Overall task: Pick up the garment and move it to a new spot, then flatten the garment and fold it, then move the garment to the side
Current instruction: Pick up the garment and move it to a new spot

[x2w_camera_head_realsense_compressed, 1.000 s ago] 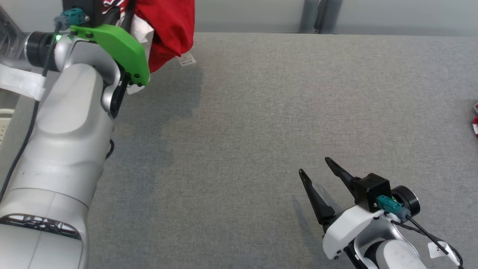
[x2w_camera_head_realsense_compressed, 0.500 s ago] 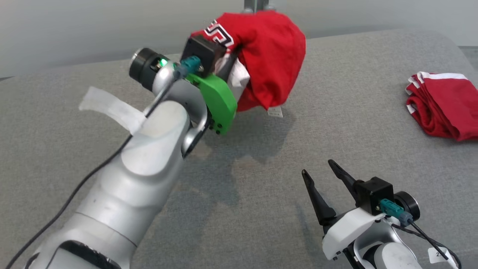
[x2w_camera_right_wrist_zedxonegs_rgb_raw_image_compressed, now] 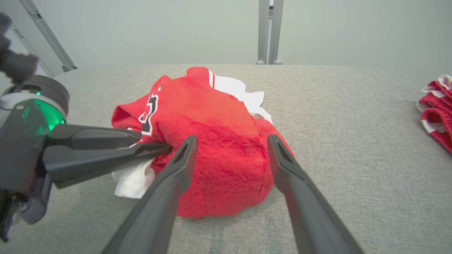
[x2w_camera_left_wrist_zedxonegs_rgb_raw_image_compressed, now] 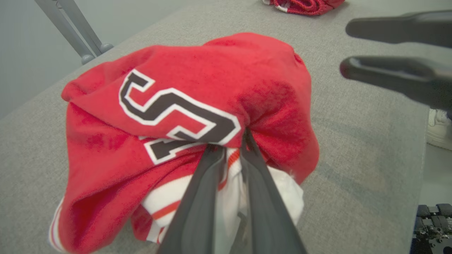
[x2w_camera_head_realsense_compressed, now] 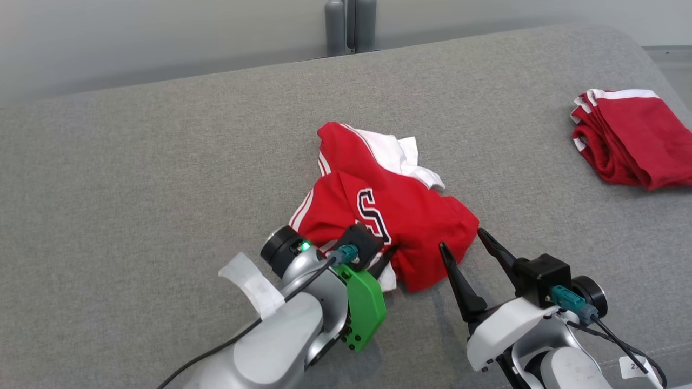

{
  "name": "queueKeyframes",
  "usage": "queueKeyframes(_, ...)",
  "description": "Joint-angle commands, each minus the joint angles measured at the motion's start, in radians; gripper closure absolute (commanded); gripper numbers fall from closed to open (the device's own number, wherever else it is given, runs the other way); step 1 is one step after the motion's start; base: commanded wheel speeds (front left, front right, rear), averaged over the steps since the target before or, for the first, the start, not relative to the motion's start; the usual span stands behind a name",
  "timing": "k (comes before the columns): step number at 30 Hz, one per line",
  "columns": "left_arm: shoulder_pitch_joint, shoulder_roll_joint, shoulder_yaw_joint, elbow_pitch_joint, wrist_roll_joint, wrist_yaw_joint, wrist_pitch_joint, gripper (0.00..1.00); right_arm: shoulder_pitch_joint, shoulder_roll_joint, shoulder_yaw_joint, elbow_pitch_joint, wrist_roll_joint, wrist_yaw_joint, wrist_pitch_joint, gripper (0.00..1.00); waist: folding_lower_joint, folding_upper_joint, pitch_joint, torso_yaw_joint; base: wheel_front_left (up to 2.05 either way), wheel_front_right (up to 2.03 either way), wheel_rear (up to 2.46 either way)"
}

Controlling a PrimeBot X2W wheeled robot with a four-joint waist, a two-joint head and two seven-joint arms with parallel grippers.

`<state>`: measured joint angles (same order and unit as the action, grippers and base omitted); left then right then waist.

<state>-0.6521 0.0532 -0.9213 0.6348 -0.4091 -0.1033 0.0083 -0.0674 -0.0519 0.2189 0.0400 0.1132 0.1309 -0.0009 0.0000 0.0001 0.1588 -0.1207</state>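
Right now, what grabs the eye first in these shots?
The crumpled red garment lies mid-table, with the left gripper shut on its near edge. The right gripper stands open close beside it on the right. A second red pile sits at the far right of the grey table.

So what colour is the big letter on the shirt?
Black letter edged white; left wrist view.
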Motion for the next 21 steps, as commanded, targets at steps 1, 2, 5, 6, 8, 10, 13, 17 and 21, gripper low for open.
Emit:
queueKeyframes(1, 0.034, 0.002, -0.015, -0.011, -0.014, -0.004, 0.021, 1.0, 0.0, 0.001, -0.002, 0.002, 0.001, 0.0, -0.002, 0.0, 0.0, -0.0001, -0.009, 0.012, 0.0, 0.0, 0.0)
queueKeyframes(2, 0.046, 0.002, -0.022, -0.015, -0.02, -0.006, 0.036, 1.0, -0.001, 0.001, -0.002, 0.003, 0.0, 0.0, -0.002, 0.0, 0.0, -0.0001, -0.012, 0.015, 0.0, 0.0, 0.0)
queueKeyframes(5, 0.077, 0.011, -0.027, -0.034, -0.053, -0.008, 0.09, 0.0, -0.002, 0.001, 0.0, 0.005, 0.003, 0.0, -0.004, 0.0, 0.0, -0.0001, -0.019, 0.019, 0.0, 0.0, 0.0)
queueKeyframes(6, 0.079, 0.017, -0.019, -0.046, -0.065, -0.002, 0.108, 0.0, 0.0, 0.001, 0.001, 0.005, 0.006, 0.0, -0.005, 0.0, 0.0, -0.0001, -0.021, 0.02, 0.0, 0.0, 0.0)
queueKeyframes(8, 0.074, 0.032, 0.002, -0.077, -0.087, 0.008, 0.142, 0.0, 0.004, 0.001, 0.004, 0.006, 0.01, 0.0, -0.007, 0.0, 0.0, -0.0001, -0.023, 0.02, 0.0, 0.0, 0.0)
queueKeyframes(10, 0.063, 0.054, 0.019, -0.112, -0.121, 0.009, 0.21, 0.0, 0.009, 0.001, 0.005, 0.009, 0.018, 0.0, -0.01, 0.0, 0.0, -0.0001, -0.027, 0.016, 0.0, 0.0, 0.0)
queueKeyframes(13, 0.013, 0.114, 0.051, -0.193, -0.135, 0.026, 0.303, 0.0, 0.014, 0.001, 0.006, 0.012, 0.027, 0.0, -0.012, 0.0, 0.0, -0.0001, -0.027, 0.0, 0.0, 0.0, 0.0)
queueKeyframes(17, -0.039, 0.191, 0.089, -0.304, -0.129, 0.058, 0.388, 0.0, 0.011, 0.001, 0.011, 0.01, 0.029, 0.0, -0.015, 0.0, 0.0, -0.0001, -0.014, -0.032, 0.0, 0.0, 0.0)
queueKeyframes(21, -0.091, 0.256, 0.103, -0.359, -0.122, 0.08, 0.49, 0.0, -0.002, 0.001, 0.012, 0.012, 0.033, 0.0, -0.021, 0.0, 0.0, -0.0001, 0.005, -0.086, 0.0, 0.0, 0.0)
